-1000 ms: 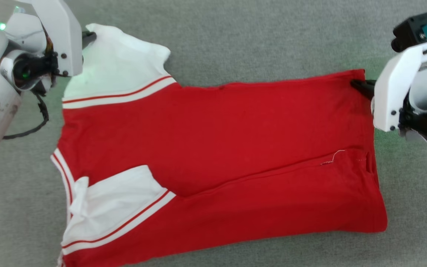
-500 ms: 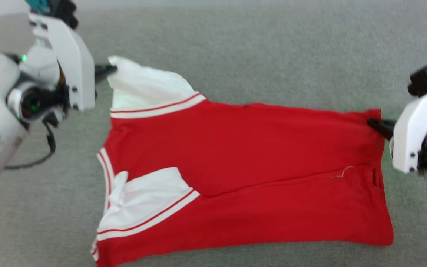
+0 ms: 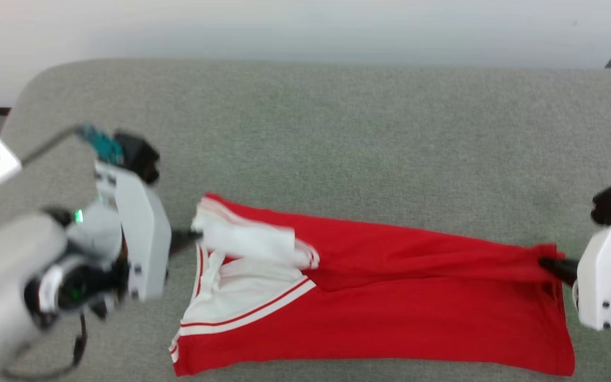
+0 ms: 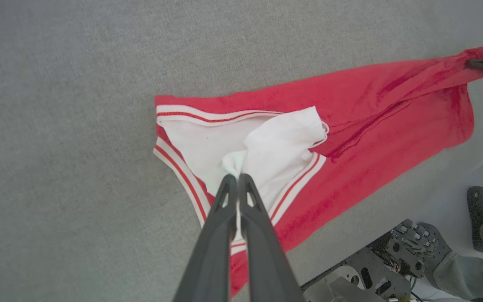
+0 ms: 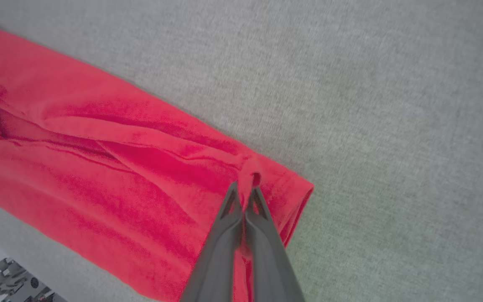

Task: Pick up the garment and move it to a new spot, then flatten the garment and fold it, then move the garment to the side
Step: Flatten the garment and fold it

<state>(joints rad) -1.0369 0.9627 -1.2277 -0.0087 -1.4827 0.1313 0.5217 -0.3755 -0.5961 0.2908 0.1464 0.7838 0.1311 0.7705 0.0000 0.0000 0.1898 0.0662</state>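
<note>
**Head view.** Shows the garment (image 3: 390, 318) on the grey tabletop (image 3: 337, 132), toward its near edge and well clear of its far edge.
- Handling, judged: light, soft, limp knit. No stiffness, so sags and creases wherever unsupported. Not fragile. Probably drags rather than slides on the cloth-like tabletop.
- Best taken by edge or corner at both ends, with even pull. A thin pinch may slip out.
- Long axis: along the tabletop's width. Sleeve end points to the tabletop's left side, hem to its right.
- Far half raised off the tabletop in a taut ridge; near half flat on it.
- Left pincer (image 3: 191, 239): fingers together, clamped on the white sleeve (image 3: 247, 241).
- Right pincer (image 3: 547, 262): fingers together, clamped on the far hem corner.

**Left wrist view.** Confirms the left pincer closed on a pinch of sleeve cloth, held above the second sleeve lying on the tabletop.
- Shows the right pincer at the opposite red corner.
- Past the tabletop's near edge: robot base (image 4: 392, 268) and a person's shoe (image 4: 478, 205).

**Right wrist view.** Shows the fingers pressed together with a small bunch of red hem squeezed at the tips.
- Long creases run from the grip toward the tabletop's left side.
</note>
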